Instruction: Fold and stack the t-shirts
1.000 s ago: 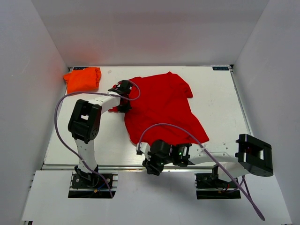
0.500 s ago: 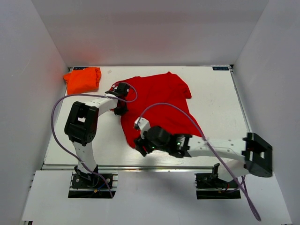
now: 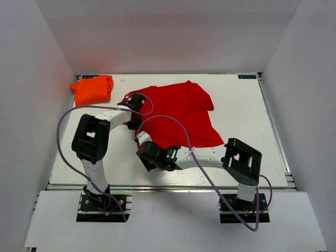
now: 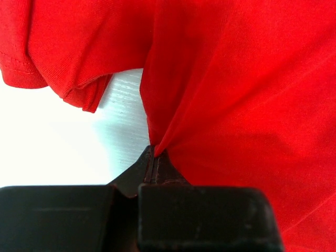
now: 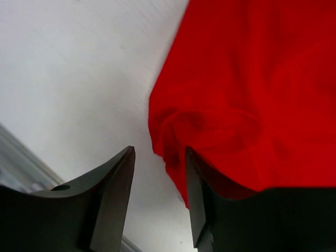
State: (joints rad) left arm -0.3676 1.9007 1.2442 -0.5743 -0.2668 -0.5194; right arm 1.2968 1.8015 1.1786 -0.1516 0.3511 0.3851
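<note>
The red t-shirt (image 3: 181, 113) lies rumpled and spread across the middle of the table. My left gripper (image 3: 134, 122) is at its left edge, shut on a pinch of red cloth (image 4: 236, 79) that rises in a peak from the closed tips (image 4: 155, 153). My right gripper (image 3: 144, 160) is low at the shirt's near-left corner. It is open, and the bunched red hem (image 5: 178, 142) sits against the right finger (image 5: 195, 189), with bare table beside the left finger. The orange t-shirt (image 3: 92, 89) lies folded in the back left corner.
White walls close in the table (image 3: 247, 115) on three sides. Its metal front edge (image 3: 105, 185) runs just on the near side of my right gripper. A purple cable (image 3: 173, 119) from the right arm loops over the red shirt.
My right arm has swung from the near edge leftward to the shirt's near-left corner, and its jaws widened then narrowed. The shirt's near hem has drawn in. The left gripper keeps its grip.
</note>
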